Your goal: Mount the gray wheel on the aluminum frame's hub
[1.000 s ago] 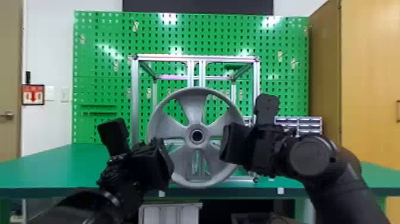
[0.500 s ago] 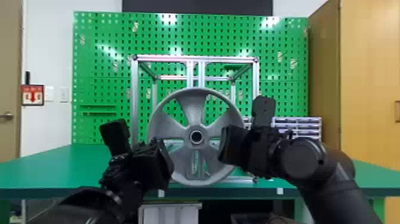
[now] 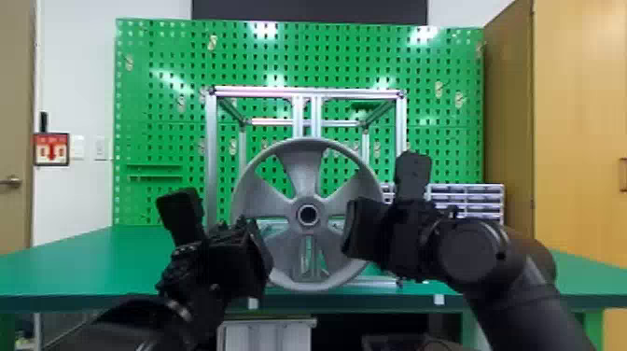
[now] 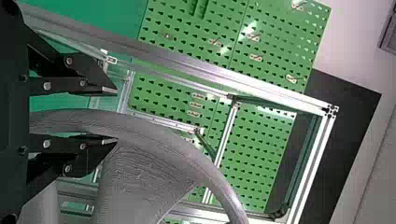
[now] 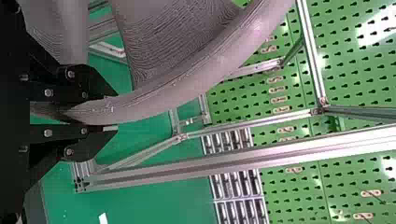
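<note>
- We are holding the five-spoked gray wheel [image 3: 304, 175] upright, near side of the aluminum frame [image 3: 211, 154]
- Our right gripper [image 5: 116, 112] is pinching the right rim, fingers closed against it
- Our left gripper [image 4: 116, 116] is straddling the left rim, fingers parted, leaving slack
- We are guessing it stiff, fairly light, slightly slippery, so we are favouring opposite rim holds, sparing the spokes

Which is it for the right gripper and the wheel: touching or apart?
Touching. The right wrist view shows the right gripper closed on the wheel, its rim between the fingers.
</note>
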